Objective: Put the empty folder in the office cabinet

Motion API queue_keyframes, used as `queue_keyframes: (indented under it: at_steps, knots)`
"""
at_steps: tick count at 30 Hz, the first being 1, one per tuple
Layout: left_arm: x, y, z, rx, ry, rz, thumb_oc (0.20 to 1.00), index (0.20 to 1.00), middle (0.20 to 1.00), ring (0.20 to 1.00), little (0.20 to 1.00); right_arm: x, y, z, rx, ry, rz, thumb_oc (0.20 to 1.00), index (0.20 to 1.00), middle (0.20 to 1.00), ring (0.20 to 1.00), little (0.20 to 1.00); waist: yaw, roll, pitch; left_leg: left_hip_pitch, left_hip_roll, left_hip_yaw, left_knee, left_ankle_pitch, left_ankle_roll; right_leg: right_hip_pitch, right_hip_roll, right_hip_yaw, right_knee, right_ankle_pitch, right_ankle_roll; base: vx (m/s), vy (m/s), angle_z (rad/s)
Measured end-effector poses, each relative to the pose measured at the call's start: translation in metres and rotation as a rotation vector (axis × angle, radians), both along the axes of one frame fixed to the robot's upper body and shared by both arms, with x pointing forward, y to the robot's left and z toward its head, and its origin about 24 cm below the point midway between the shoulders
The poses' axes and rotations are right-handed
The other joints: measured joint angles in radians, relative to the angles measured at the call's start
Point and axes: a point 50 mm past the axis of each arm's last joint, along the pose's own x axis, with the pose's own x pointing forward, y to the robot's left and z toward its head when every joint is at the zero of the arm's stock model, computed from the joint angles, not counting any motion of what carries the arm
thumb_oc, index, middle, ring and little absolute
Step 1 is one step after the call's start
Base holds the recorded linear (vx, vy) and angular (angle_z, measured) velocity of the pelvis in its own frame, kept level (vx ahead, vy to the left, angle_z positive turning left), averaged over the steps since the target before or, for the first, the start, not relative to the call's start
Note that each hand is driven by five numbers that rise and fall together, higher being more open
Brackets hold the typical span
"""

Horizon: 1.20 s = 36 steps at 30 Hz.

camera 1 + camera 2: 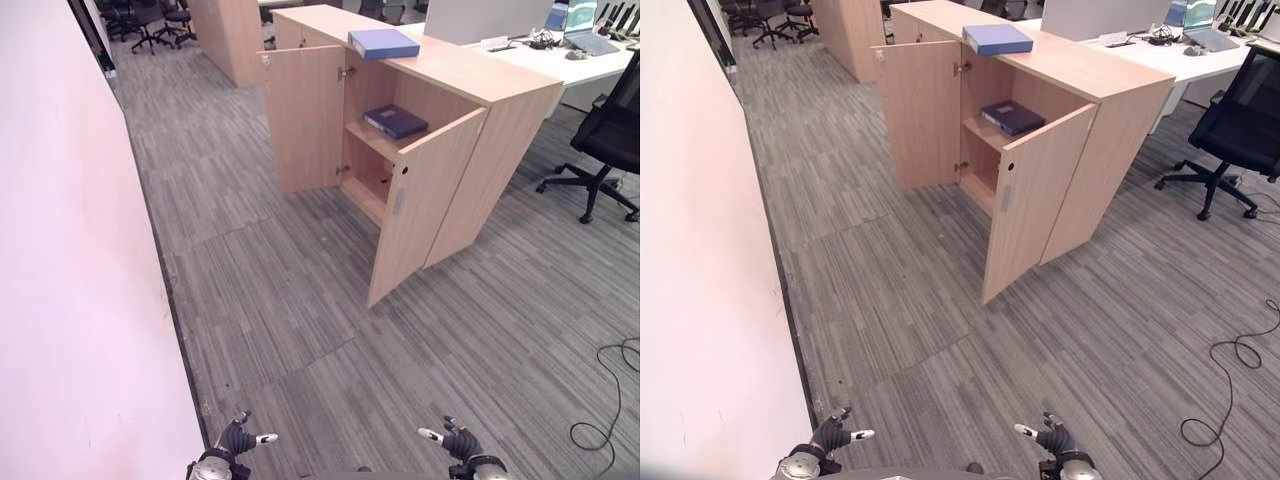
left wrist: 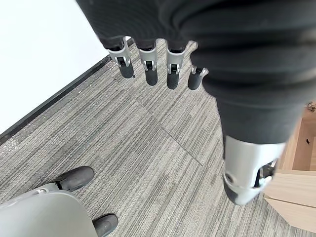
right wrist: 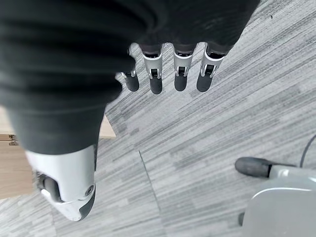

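low light-wood office cabinet [image 1: 500,120] stands ahead on grey striped carpet [image 1: 300,300], both doors swung open. left door [image 1: 303,118] stands wide open; right door [image 1: 420,205] angles out toward the camera. a dark blue flat folder [image 1: 395,121] lies on the upper inner shelf [image 1: 372,140] of the cabinet. a second, lighter blue folder [image 1: 384,43] lies flat on the cabinet top, near its back left end. cannot tell from here which one is empty.

left hand [image 1: 238,438] low at the bottom edge of the head views, over bare carpet, well apart from the cabinet. in its wrist view the fingers [image 2: 147,66] hang relaxed, thumb set apart, nothing in the grasp. right hand [image 1: 460,442] mirrors it at the bottom edge; fingers [image 3: 155,74] likewise loose and holding nothing.

pale wall [image 1: 70,250] runs along the robot's left. black wheeled office chair [image 1: 605,135] to the right of the cabinet, white desk [image 1: 570,60] behind it with a laptop [image 1: 588,30] on top.
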Motion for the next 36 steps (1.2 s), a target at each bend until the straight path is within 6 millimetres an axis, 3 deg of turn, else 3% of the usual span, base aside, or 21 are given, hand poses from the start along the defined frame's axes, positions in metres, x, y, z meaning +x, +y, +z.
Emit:
queue_keyframes:
  at_steps: [10, 12, 13, 14, 15, 16, 18, 19, 20, 23, 25, 28, 29, 30, 32, 33, 36]
  knots:
    - [0.004, 0.001, 0.001, 0.005, -0.011, 0.004, 1.0, 1.0, 1.0, 1.0, 1.0, 0.002, 0.0, 0.001, 0.001, -0.005, 0.003, 1.0, 1.0, 1.0, 1.0, 1.0, -0.001, 0.01, 0.009, -0.024, 0.003, 0.005, 0.012, 0.003, -0.01, -0.025, 0.005, 0.004, 0.005, -0.004, -0.006, 0.0, -0.086, -0.01]
    - [0.014, 0.0, 0.005, 0.007, -0.038, -0.002, 1.0, 1.0, 1.0, 1.0, 1.0, 0.007, -0.001, 0.002, -0.001, -0.015, 0.009, 1.0, 1.0, 1.0, 1.0, 1.0, 0.003, 0.013, 0.05, -0.044, 0.003, 0.011, 0.059, 0.0, -0.021, -0.033, 0.002, 0.002, 0.014, -0.005, -0.013, -0.04, -0.108, 0.06]
    - [0.018, 0.002, 0.006, 0.013, -0.047, 0.0, 1.0, 1.0, 1.0, 1.0, 1.0, 0.01, 0.0, 0.003, 0.0, -0.023, 0.015, 1.0, 1.0, 1.0, 1.0, 1.0, 0.004, 0.003, 0.066, -0.084, -0.006, 0.017, 0.127, -0.001, -0.023, -0.051, -0.005, 0.002, 0.033, -0.017, -0.014, 0.07, -0.074, 0.11]
    - [0.033, 0.006, 0.012, 0.027, -0.083, -0.01, 1.0, 1.0, 1.0, 1.0, 1.0, 0.02, 0.001, 0.006, 0.001, -0.046, 0.021, 1.0, 1.0, 1.0, 1.0, 1.0, 0.005, -0.036, 0.103, -0.18, -0.026, 0.036, 0.288, -0.012, -0.061, -0.071, -0.046, 0.001, 0.057, -0.013, -0.051, 0.23, -0.013, 0.22]
    - [0.04, 0.005, 0.014, 0.028, -0.091, -0.012, 1.0, 1.0, 1.0, 1.0, 1.0, 0.027, -0.003, 0.008, -0.01, -0.059, 0.015, 1.0, 1.0, 1.0, 1.0, 1.0, 0.006, -0.049, 0.123, -0.315, 0.03, 0.039, 0.519, -0.019, -0.065, -0.065, -0.067, 0.004, 0.05, -0.026, -0.064, 0.31, 0.009, 0.15]
    - [0.041, 0.004, 0.014, 0.024, -0.093, -0.01, 1.0, 1.0, 1.0, 1.0, 1.0, 0.028, -0.004, 0.009, -0.012, -0.062, 0.016, 1.0, 1.0, 1.0, 1.0, 1.0, 0.012, -0.052, 0.128, -0.335, 0.048, 0.04, 0.506, -0.014, -0.072, -0.061, -0.077, 0.004, 0.048, -0.027, -0.064, 0.3, 0.076, 0.14]
    - [0.04, -0.001, 0.012, -0.001, -0.092, 0.004, 1.0, 1.0, 1.0, 1.0, 1.0, 0.03, -0.011, 0.011, -0.029, -0.068, 0.015, 1.0, 1.0, 1.0, 1.0, 1.0, 0.017, -0.038, 0.136, -0.335, 0.085, 0.036, 0.348, -0.001, -0.09, -0.049, -0.093, 0.006, 0.046, -0.032, -0.057, 0.17, 0.056, 0.02]
    - [0.039, -0.006, 0.011, -0.017, -0.091, 0.009, 1.0, 1.0, 1.0, 1.0, 1.0, 0.03, -0.017, 0.013, -0.046, -0.069, 0.014, 1.0, 1.0, 1.0, 1.0, 1.0, 0.018, -0.024, 0.139, -0.326, 0.108, 0.036, 0.263, 0.026, -0.119, -0.054, -0.089, 0.005, 0.047, -0.037, -0.049, 0.18, 0.048, 0.01]
    - [0.038, -0.01, 0.01, -0.034, -0.087, 0.011, 1.0, 1.0, 1.0, 1.0, 1.0, 0.03, -0.024, 0.015, -0.064, -0.068, 0.016, 1.0, 1.0, 1.0, 1.0, 1.0, 0.022, 0.013, 0.142, -0.331, 0.126, 0.034, 0.201, 0.058, -0.136, -0.022, -0.086, 0.006, 0.044, -0.046, -0.038, 0.27, 0.056, 0.01]
    - [0.04, -0.013, 0.011, -0.037, -0.093, 0.0, 1.0, 1.0, 1.0, 1.0, 1.0, 0.031, -0.029, 0.018, -0.083, -0.069, 0.015, 1.0, 1.0, 1.0, 1.0, 1.0, 0.032, 0.05, 0.125, -0.348, 0.13, 0.042, 0.078, 0.095, -0.168, -0.005, -0.091, 0.007, 0.034, -0.067, -0.023, 0.35, 0.062, -0.04]
    - [0.043, -0.015, 0.01, -0.043, -0.084, 0.012, 1.0, 1.0, 1.0, 1.0, 1.0, 0.032, -0.028, 0.016, -0.085, -0.064, 0.007, 1.0, 1.0, 1.0, 1.0, 1.0, 0.055, 0.043, 0.13, -0.364, 0.128, 0.07, 0.021, 0.097, -0.162, 0.025, -0.127, 0.031, 0.03, -0.098, 0.013, 0.37, 0.093, -0.21]
    - [0.026, -0.014, 0.003, -0.062, -0.045, 0.068, 1.0, 1.0, 1.0, 1.0, 1.0, 0.028, -0.032, 0.015, -0.104, -0.048, 0.013, 1.0, 1.0, 1.0, 1.0, 1.0, 0.081, 0.051, 0.103, -0.355, 0.139, 0.096, 0.129, 0.044, -0.143, 0.097, -0.184, 0.096, -0.003, -0.156, 0.083, 0.32, 0.101, -0.69]
    - [0.018, -0.003, 0.0, -0.038, -0.013, 0.116, 1.0, 1.0, 1.0, 1.0, 1.0, 0.025, -0.026, 0.012, -0.091, -0.033, 0.016, 1.0, 1.0, 1.0, 1.0, 1.0, 0.09, 0.018, 0.089, -0.342, 0.095, 0.149, 0.18, 0.101, -0.107, 0.131, -0.252, 0.135, 0.011, -0.193, 0.123, 0.39, 0.166, -0.74]
    - [0.018, 0.003, 0.001, -0.026, -0.018, 0.133, 1.0, 1.0, 1.0, 1.0, 1.0, 0.02, -0.018, 0.008, -0.068, -0.021, 0.022, 1.0, 1.0, 1.0, 1.0, 1.0, 0.085, -0.006, 0.077, -0.345, 0.07, 0.156, 0.191, 0.092, -0.09, 0.12, -0.265, 0.145, 0.044, -0.207, 0.142, 0.29, 0.136, -0.41]
    - [0.021, 0.02, 0.007, 0.018, -0.041, 0.13, 1.0, 1.0, 1.0, 1.0, 1.0, 0.011, -0.002, 0.001, -0.022, 0.007, 0.027, 1.0, 1.0, 1.0, 1.0, 1.0, 0.092, -0.052, 0.049, -0.342, 0.034, 0.174, 0.191, 0.085, -0.015, 0.095, -0.267, 0.138, 0.102, -0.192, 0.14, 0.22, 0.106, -0.13]
    - [0.018, 0.027, 0.007, 0.036, -0.032, 0.134, 1.0, 1.0, 1.0, 1.0, 1.0, 0.013, 0.006, 0.0, -0.005, 0.002, 0.034, 1.0, 1.0, 1.0, 1.0, 1.0, 0.101, -0.071, 0.036, -0.336, 0.014, 0.191, 0.198, 0.072, 0.006, 0.081, -0.288, 0.139, 0.116, -0.186, 0.148, 0.3, 0.143, -0.13]
    - [0.023, 0.029, 0.009, 0.046, -0.04, 0.129, 1.0, 1.0, 1.0, 1.0, 1.0, 0.023, 0.01, 0.002, 0.002, -0.014, 0.045, 1.0, 1.0, 1.0, 1.0, 1.0, 0.117, -0.07, 0.034, -0.335, 0.003, 0.199, 0.215, 0.02, 0.025, 0.078, -0.297, 0.145, 0.115, -0.122, 0.199, 0.23, 0.119, -0.07]
